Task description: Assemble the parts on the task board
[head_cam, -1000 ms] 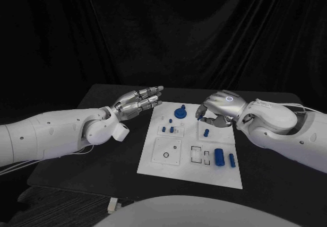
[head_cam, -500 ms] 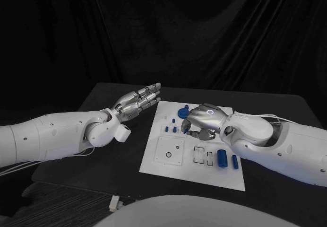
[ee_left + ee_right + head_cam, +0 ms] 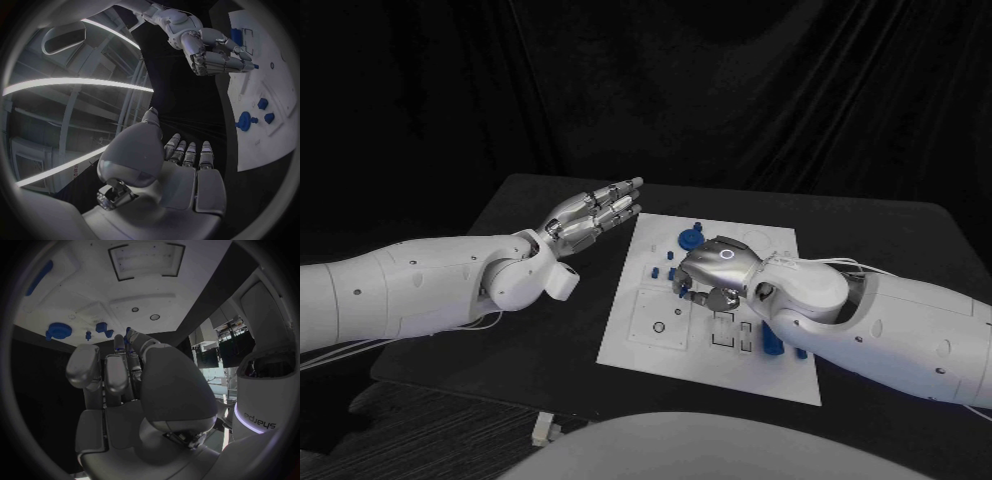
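Observation:
The white task board point(image 3: 646, 345) lies mid-table. A round blue knob point(image 3: 687, 240) stands at its far end, with small blue pieces point(image 3: 656, 272) just nearer. A blue cylinder point(image 3: 766, 338) peeps out beside my right forearm. My right hand point(image 3: 718, 275) hovers over the board's middle, fingers curled down, and pinches a small blue peg point(image 3: 127, 332) at its fingertips; the left wrist view shows this peg point(image 3: 255, 66) too. My left hand point(image 3: 596, 215) is held flat with fingers straight, off the board's far left corner, holding nothing.
The board has square and round recesses point(image 3: 656, 327) on its near left part. Black table point(image 3: 516, 350) surrounds it, with a dark curtain behind. The right wrist view shows the knob point(image 3: 60, 330) and a long blue cylinder point(image 3: 39, 277).
My right hand has moved leftward from the board's right edge to over its middle. The left hand has stayed where it was.

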Tool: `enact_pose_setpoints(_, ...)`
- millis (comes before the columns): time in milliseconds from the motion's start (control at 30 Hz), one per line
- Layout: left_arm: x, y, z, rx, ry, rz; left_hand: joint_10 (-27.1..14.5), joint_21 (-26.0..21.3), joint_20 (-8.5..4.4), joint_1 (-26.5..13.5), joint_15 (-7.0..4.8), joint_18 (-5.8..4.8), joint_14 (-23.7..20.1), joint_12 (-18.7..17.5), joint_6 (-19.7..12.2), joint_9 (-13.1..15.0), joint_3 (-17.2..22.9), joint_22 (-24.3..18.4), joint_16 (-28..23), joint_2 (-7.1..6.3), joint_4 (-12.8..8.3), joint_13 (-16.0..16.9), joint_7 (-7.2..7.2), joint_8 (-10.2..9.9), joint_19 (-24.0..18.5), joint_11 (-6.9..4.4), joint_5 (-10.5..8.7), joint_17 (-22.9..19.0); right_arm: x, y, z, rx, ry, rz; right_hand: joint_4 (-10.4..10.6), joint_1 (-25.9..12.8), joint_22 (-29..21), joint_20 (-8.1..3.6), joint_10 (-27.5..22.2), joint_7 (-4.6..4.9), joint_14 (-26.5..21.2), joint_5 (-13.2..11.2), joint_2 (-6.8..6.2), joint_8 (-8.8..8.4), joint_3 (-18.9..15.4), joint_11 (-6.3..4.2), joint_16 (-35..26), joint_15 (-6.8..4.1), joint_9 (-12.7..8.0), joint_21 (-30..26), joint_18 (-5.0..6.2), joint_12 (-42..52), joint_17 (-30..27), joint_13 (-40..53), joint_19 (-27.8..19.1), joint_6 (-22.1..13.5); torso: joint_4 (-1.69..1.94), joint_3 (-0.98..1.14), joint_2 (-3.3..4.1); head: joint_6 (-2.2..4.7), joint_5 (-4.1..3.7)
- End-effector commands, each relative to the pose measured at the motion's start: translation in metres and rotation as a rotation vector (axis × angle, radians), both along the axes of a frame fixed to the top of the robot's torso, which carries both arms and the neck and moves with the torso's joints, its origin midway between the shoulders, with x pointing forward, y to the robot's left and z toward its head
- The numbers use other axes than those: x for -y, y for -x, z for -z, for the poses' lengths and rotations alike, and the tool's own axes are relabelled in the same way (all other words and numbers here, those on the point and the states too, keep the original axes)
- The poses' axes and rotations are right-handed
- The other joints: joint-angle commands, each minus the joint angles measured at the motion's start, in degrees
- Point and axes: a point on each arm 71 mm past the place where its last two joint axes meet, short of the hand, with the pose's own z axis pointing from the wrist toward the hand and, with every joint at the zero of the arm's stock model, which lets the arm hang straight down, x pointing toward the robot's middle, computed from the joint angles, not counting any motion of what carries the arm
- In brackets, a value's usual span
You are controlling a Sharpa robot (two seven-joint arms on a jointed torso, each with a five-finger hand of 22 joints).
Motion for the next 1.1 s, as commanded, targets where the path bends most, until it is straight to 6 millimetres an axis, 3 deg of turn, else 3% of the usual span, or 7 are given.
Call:
enact_pose_setpoints(33, 0.001, 0.000, -0.004, 0.047, 0.043, -0.011, 0.02, -0.33, -0.20, 0.37, 0.42, -0.48, -0.14, -0.13, -0.42, -0.08, 0.06, -0.05, -0.20, 0.30, -0.19, -0.07, -0.10, -0.06, -0.03, 0.10, 0.49, -0.06, 0.000, -0.001, 0.004, 0.022, 0.011, 0.018, -0.33, 0.07, 7.69, 0.32, 0.12, 0.37, 1.15, 0.33, -0.46, -0.22, 0.10, 0.49, 0.13, 0.43, -0.05, 0.23, -0.53, -0.32, -0.02, -0.02, 1.27, -0.04, -0.05, 0.02, 0.03, -0.01, 0.00)
enact_pose_setpoints(1100, 0.001, -0.001, -0.002, 0.043, 0.042, -0.008, 0.02, -0.33, 0.15, 0.71, 0.74, -0.50, -0.14, -0.16, -2.15, -0.31, 0.28, -0.05, -0.20, 0.80, -0.11, -0.08, -0.02, -0.78, -0.03, 0.18, 1.56, -0.06, -0.004, 0.005, 0.029, -0.035, 0.068, 0.028, -0.43, -0.04, 7.68, 0.46, 0.28, 0.45, 1.12, 0.60, -0.52, -0.46, 0.19, 0.56, 0.06, 0.53, -0.10, 0.18, -0.51, -0.38, -0.10, -0.04, 1.27, -0.10, -0.07, 0.05, 0.06, -0.01, 0.34)
